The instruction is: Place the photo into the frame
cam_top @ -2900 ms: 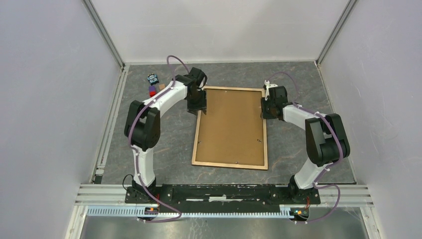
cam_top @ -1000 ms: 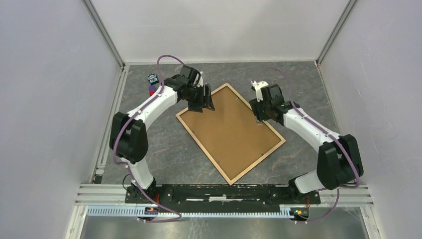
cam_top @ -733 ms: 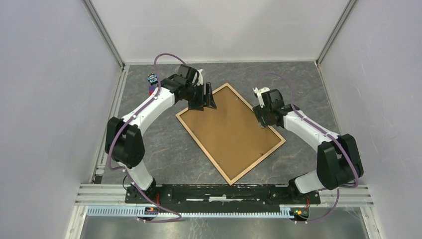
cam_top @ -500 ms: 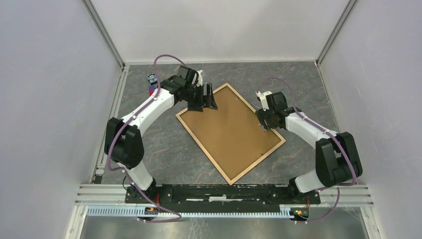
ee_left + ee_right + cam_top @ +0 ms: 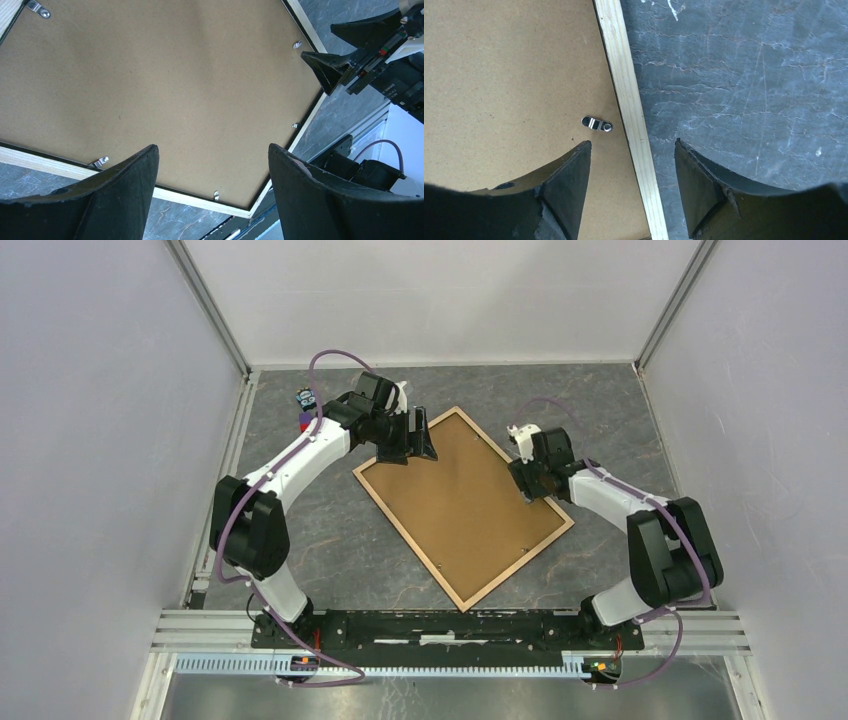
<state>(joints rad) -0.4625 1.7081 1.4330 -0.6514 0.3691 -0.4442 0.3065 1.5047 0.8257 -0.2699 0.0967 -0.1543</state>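
The frame lies face down and turned diagonally on the table, its light wood rails around a brown backing board. The photo is out of view. My left gripper hovers open over the frame's upper left side. In the left wrist view the gripper has nothing between its fingers, with the backing board and wood rail below. My right gripper is open over the right rail. In the right wrist view its jaws straddle the rail beside a metal clip.
A small blue and black object and a red and purple block sit at the back left of the table. Grey walls enclose the table on three sides. An aluminium rail carries the arm bases at the near edge.
The frame went from square to diagonal before one second ago and has lain still since. My right gripper slid a little nearer along the right rail. My left gripper opened wider and rose.
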